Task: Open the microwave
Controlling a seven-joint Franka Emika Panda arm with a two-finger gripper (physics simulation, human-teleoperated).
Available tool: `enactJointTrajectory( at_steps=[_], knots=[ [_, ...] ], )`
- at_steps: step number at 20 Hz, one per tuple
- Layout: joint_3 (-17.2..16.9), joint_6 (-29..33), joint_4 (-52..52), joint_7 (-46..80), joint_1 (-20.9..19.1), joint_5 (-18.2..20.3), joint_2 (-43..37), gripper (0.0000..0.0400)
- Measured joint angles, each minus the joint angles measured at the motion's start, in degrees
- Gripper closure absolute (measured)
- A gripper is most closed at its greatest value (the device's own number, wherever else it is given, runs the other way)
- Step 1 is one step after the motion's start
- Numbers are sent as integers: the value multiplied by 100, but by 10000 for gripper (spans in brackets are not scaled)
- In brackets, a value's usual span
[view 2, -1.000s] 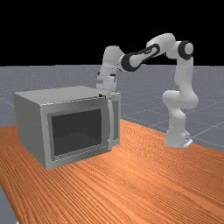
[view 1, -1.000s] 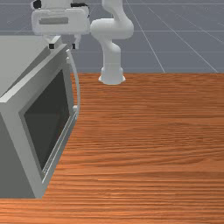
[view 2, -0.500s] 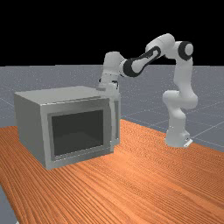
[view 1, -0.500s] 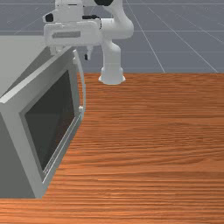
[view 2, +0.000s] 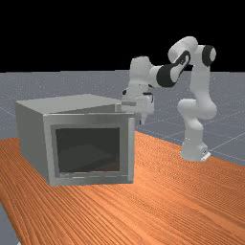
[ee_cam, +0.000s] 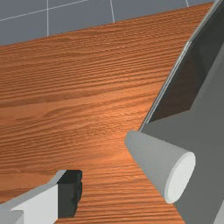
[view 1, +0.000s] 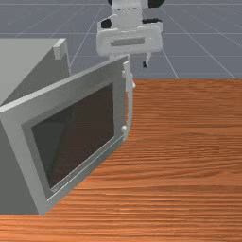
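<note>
Okay so the microwave point(view 1: 29, 59), at the front view's left, has had its door point(view 1: 78, 137) swing wider since a second ago. The gripper point(view 1: 129, 50) moved with it: up at the free top corner, fingers spread, clamping nothing, near the handle point(view 1: 130, 106).

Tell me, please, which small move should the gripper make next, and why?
Probably swing the door a little farther from the microwave's body, moving the open gripper along the door's arc. The door stands only partly open, and the gripper is at its free edge, by the handle; one finger stands outside, apart from the handle.
</note>
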Motion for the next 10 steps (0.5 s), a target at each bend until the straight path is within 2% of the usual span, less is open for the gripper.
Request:
enactJointTrajectory(
  at_steps=[7,9,10],
  knots=[
    [779,-190,611,248,-52,-17,507,0],
    [895,-242,1031,299,75,-272,849,0],
    [896,-259,1307,340,180,-488,1084,13]
  ],
)
